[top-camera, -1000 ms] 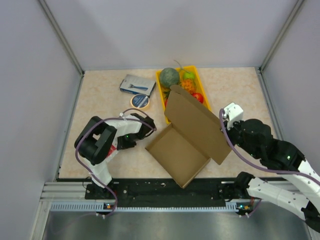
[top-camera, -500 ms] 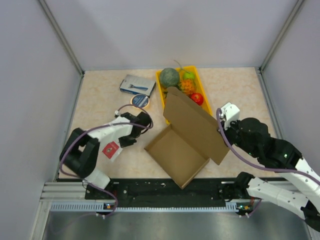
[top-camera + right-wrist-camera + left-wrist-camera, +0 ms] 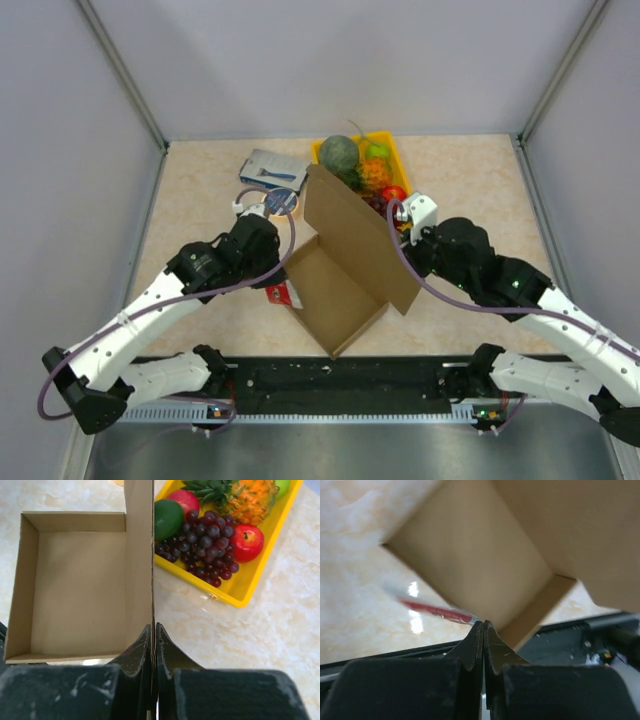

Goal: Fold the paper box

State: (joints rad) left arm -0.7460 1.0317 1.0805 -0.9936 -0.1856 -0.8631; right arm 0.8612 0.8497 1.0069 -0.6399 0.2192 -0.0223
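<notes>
— Left hand [image 3: 483, 625] first: how far open?
— Closed right up, no gap between the fingers [image 3: 470, 650], a red and white packet gripped. Poised at the left wall of the paper box [image 3: 335, 295]; cannot tell whether touching it.
— Anything else on that side of the tabletop [image 3: 200, 190]?
— Toward the far edge, a blue-grey packet [image 3: 272, 168], with a round tin [image 3: 283, 201] just beside it on the near side.
— And the box itself?
— Around the middle, closer to the near edge than the far one. Rests flat on its shallow square base, one corner pointing at the near edge. Carries its big lid flap [image 3: 360, 235] standing steeply along the right side of the base.
— Behind the flap?
— Yellow fruit tray [image 3: 239, 596], up against the far edge, partly hidden by the cardboard.
— Right hand [image 3: 152, 630]?
— Clamped on the flap's edge, with the cardboard edge-on between its fingers [image 3: 136, 651].
</notes>
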